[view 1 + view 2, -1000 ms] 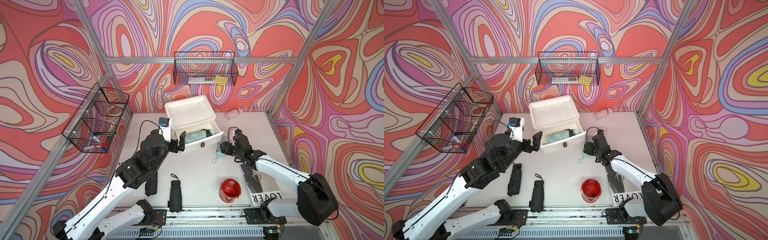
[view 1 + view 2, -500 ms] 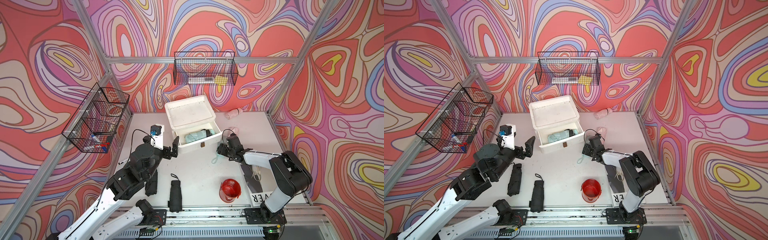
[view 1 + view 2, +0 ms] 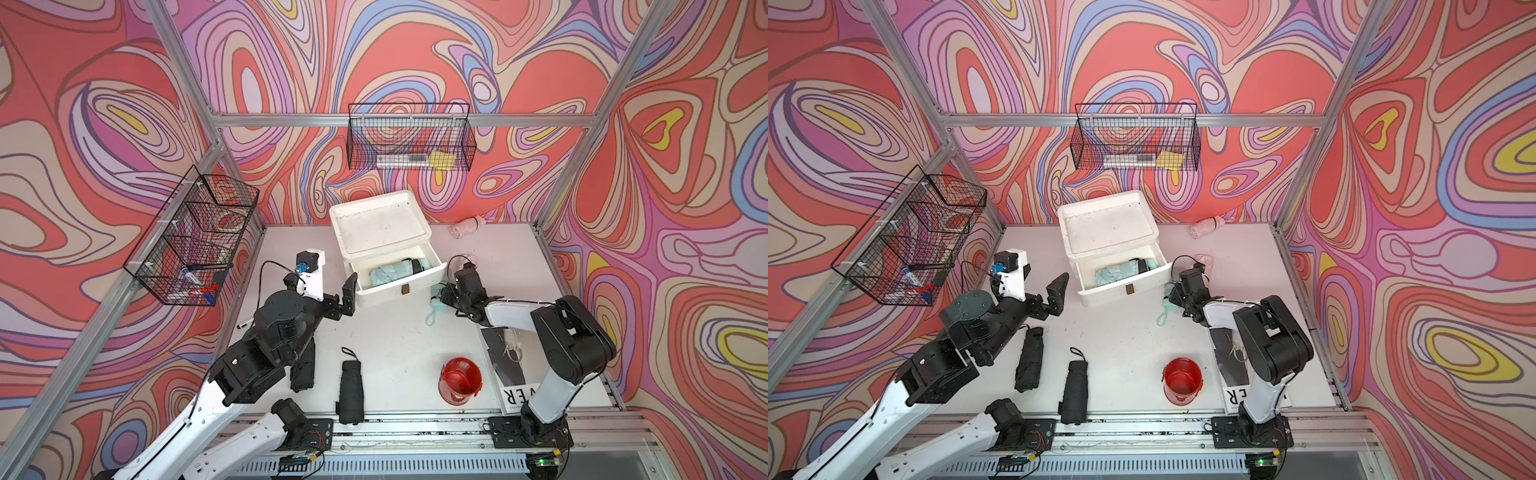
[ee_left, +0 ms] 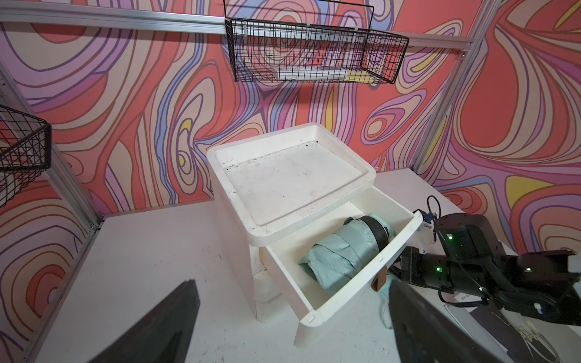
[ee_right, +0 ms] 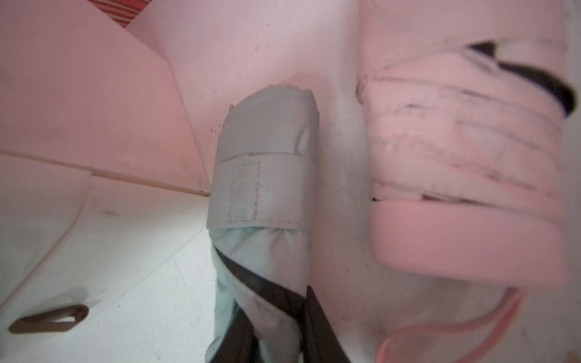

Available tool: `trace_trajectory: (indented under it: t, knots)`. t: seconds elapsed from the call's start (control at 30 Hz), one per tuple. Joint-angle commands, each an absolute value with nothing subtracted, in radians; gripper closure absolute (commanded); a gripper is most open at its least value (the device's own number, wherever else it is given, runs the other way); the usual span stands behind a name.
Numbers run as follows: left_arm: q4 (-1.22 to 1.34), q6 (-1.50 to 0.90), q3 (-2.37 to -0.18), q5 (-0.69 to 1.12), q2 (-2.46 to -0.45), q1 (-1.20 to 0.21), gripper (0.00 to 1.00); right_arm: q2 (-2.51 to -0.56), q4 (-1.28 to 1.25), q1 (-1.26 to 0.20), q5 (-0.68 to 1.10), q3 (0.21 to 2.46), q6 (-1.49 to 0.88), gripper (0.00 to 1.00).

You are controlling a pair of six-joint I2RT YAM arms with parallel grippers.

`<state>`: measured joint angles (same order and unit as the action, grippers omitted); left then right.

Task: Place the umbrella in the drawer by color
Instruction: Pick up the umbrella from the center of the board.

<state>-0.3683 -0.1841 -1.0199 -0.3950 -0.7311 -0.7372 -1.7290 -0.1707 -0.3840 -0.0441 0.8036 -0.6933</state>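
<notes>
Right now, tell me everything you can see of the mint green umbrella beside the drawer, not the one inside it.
The mint umbrella is folded into a short roll of pale green, wrinkled fabric, cinched by a matching stitched strap; a thin wrist loop trails from its end. It sits low by the open drawer's front corner, with a pink umbrella alongside, apart. The right end effector is shut on it.

A red bucket (image 3: 460, 380) stands upright on the white worktop (image 3: 395, 332), well in front of the right end effector (image 3: 443, 296), with a black booklet (image 3: 503, 362) just beside it. A wire side basket (image 3: 193, 241) hangs near the left end effector (image 3: 343, 300); a back basket (image 3: 409, 143) hangs well beyond both.
</notes>
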Motion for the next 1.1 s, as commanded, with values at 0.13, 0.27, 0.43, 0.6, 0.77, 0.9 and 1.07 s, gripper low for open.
trace_trajectory:
  t: [0.13,0.27,0.43,0.6,0.77,0.9,1.07]
  knots:
    - [-0.360,-0.199,-1.028,-0.371,-0.745,-0.739,0.01,-1.487,-0.015,-0.376,-0.123,0.725,-0.644,1.00]
    - [-0.362,-0.197,-1.030,-0.370,-0.764,-0.739,0.01,-1.319,0.076,-0.377,-0.171,0.726,-0.581,1.00]
    - [-0.411,-0.198,-1.076,-0.313,-0.856,-0.739,0.01,-1.113,0.305,-0.379,-0.240,0.833,-0.475,1.00]
    - [-0.501,-0.228,-1.175,-0.121,-0.989,-0.738,0.01,-0.973,0.525,-0.383,-0.342,1.026,-0.359,1.00]
    - [-0.494,-0.295,-1.247,0.189,-1.087,-0.642,0.01,-0.977,0.490,-0.383,0.056,1.170,-0.191,1.00]
    - [-0.602,-0.382,-1.387,0.300,-1.187,-0.541,0.01,-1.005,0.324,-0.384,0.499,1.129,0.021,1.00]
    - [-0.686,-0.330,-1.470,0.314,-1.216,-0.535,0.05,-1.025,0.125,-0.397,0.587,1.016,0.169,1.00]
